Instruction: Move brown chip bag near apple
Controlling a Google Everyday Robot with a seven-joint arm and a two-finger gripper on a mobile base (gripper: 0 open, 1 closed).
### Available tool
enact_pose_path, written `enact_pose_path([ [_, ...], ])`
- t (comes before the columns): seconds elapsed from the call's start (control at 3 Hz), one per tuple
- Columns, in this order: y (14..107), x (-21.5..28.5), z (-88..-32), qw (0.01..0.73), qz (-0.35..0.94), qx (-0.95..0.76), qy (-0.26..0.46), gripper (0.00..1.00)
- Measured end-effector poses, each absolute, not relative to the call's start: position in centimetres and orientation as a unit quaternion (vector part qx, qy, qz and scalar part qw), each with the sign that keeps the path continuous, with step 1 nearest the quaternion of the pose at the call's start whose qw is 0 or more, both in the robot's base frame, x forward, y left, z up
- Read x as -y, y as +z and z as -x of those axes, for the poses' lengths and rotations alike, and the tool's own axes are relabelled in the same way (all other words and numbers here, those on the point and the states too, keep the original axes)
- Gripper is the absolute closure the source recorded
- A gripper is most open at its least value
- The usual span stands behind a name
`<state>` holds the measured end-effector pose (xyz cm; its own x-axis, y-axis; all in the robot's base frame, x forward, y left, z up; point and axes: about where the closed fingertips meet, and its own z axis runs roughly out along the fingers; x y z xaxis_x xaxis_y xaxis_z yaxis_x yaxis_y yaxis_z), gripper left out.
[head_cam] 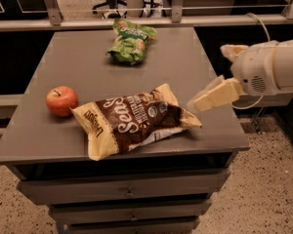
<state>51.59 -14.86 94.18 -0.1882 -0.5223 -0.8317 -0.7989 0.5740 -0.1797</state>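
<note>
The brown chip bag (134,120) lies flat on the grey table (185,67) near the front edge. Its left cream end is just right of the red apple (61,100), close to it but apart. My gripper (220,75) is over the table's right edge, to the right of the bag and a little above it. It is open and empty. One cream finger (217,94) points at the bag's right end without touching it.
A smaller green chip bag (131,43) lies at the back middle of the table. Drawers (129,191) are under the tabletop. A rail and chair legs stand behind the table. Speckled floor is to the right.
</note>
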Motion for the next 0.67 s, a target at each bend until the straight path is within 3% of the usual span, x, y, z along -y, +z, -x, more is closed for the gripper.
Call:
enact_pose_path([
  [0.33, 96.3, 22.53, -53.9, 0.509, 0.348, -0.787, 0.035, 0.0],
  [0.67, 96.79, 22.1, -54.07, 0.516, 0.349, -0.782, 0.035, 0.0],
])
